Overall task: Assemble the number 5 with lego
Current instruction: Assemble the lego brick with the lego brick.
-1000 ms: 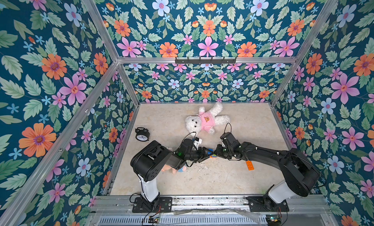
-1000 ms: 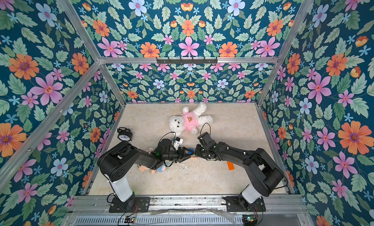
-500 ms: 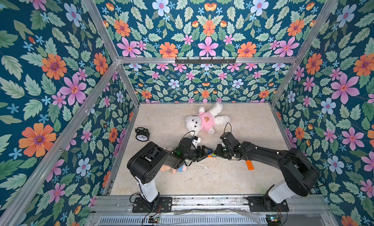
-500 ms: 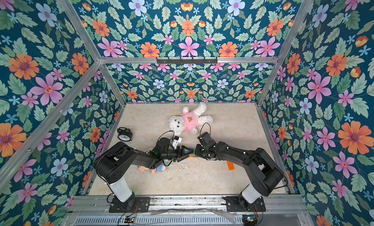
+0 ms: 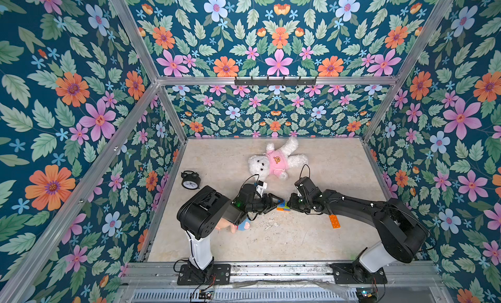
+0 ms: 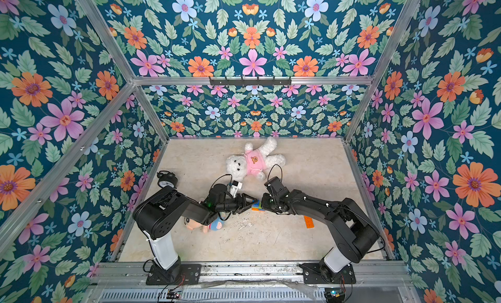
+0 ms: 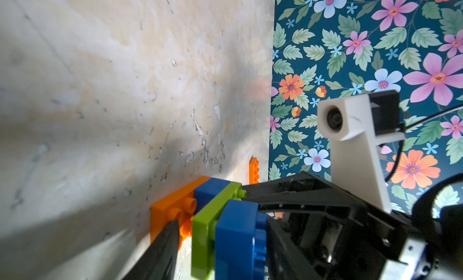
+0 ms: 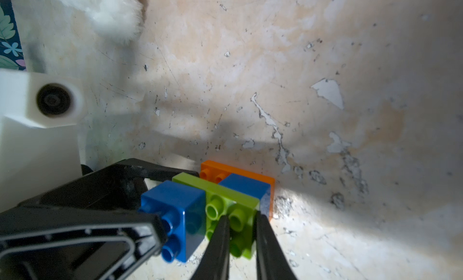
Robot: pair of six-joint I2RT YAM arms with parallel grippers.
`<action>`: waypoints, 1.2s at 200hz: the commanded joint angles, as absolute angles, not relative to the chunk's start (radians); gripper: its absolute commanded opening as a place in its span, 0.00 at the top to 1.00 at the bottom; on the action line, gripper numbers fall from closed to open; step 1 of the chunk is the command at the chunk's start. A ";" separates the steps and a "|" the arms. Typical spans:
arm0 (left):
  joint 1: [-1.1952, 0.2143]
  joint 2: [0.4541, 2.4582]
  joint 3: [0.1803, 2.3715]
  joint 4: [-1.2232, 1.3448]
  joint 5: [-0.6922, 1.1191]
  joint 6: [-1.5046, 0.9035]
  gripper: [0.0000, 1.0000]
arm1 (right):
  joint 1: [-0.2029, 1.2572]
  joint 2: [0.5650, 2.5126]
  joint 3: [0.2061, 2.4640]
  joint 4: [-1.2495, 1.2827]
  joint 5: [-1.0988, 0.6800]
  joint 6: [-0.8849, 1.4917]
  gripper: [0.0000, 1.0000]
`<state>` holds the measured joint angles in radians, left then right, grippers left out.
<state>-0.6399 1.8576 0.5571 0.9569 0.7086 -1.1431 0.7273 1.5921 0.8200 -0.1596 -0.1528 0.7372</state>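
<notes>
Nearest me on the left, a small doll (image 6: 195, 224) lies half under my left arm, out of the way. On the right, close beside the right forearm, the spare orange brick (image 5: 334, 221) lies flat on the table (image 5: 271, 242), its long axis running roughly near to far. As I judge it, the next move turns on that piece. It sits right of and nearer than both claws, and the right arm is much the closer to it.

Farther in, at mid-table, the claws meet tip to tip at the stack (image 7: 218, 211), which lies on its side: orange, blue, green, then a blue brick (image 8: 175, 201) on the end. The right claw (image 8: 240, 231) is pinched narrow on the green brick (image 8: 225, 193). The left claw (image 6: 250, 202) is partly spread, with one finger (image 8: 82, 216) against the blue brick's studs. I cannot tell from here whether it is really squeezing.

At the back are a black clock (image 5: 190, 179) on the left and a white bear (image 5: 276, 160) in a pink shirt. The shirt has a small orange badge, but I can read no lettering anywhere.
</notes>
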 commanded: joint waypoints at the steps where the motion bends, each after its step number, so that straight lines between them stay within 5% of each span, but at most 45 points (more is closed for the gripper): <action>1: -0.643 1.872 0.549 0.990 0.721 -1.156 0.46 | 0.730 1.609 0.803 -0.314 -0.136 0.729 0.80; 79: -0.643 1.914 0.526 1.026 0.735 -1.159 0.69 | 0.730 1.612 0.797 -0.306 -0.135 0.732 0.80; 146: -0.642 1.925 0.538 1.008 0.749 -1.155 0.75 | 0.730 1.612 0.796 -0.307 -0.132 0.731 0.80; 172: -0.643 1.921 0.538 0.986 0.742 -1.147 0.74 | 0.729 1.612 0.793 -0.302 -0.134 0.731 0.80; 196: -0.643 1.917 0.535 0.968 0.732 -1.143 0.57 | 0.730 1.617 0.796 -0.302 -0.139 0.731 0.80; 240: -0.642 1.920 0.532 0.954 0.727 -1.140 0.49 | 0.730 1.614 0.799 -0.311 -0.135 0.729 0.80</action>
